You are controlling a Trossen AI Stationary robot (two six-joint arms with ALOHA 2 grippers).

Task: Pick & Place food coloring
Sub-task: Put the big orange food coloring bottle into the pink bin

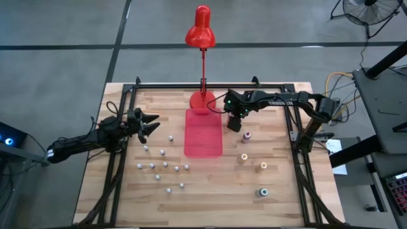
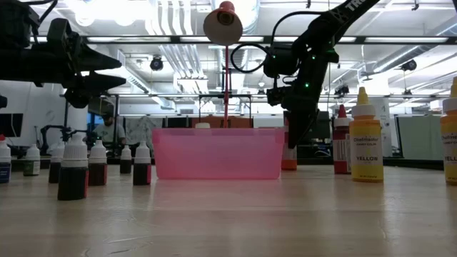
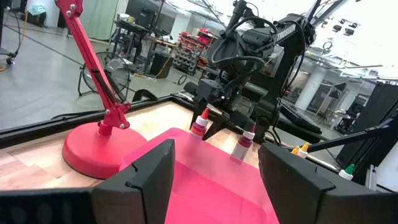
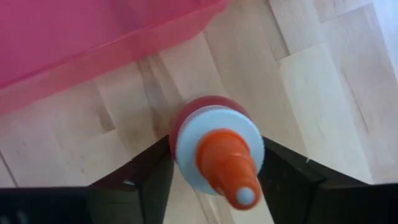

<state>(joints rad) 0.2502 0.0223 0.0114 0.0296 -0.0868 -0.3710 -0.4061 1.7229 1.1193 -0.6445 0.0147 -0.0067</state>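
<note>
Orange-capped bottle (image 4: 214, 149) sits between right gripper (image 4: 214, 171) fingers, half-closed, by tray (image 1: 203, 133); grip not confirmed. Squeeze squarely before lifting.

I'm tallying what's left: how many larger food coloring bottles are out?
5. One bottle at the right gripper beside the red tray; four stand right of it: a pink-capped bottle nearest the gripper, two more farther out, a teal-capped bottle farthest. None seems hidden.

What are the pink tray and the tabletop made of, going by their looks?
The tray looks like translucent pink plastic: light glows through its smooth, glossy walls. The tabletop appears to be wood, probably butcher block: pale glued strips with visible grain and a matte finish. Neither can be confirmed from looks alone.
</note>
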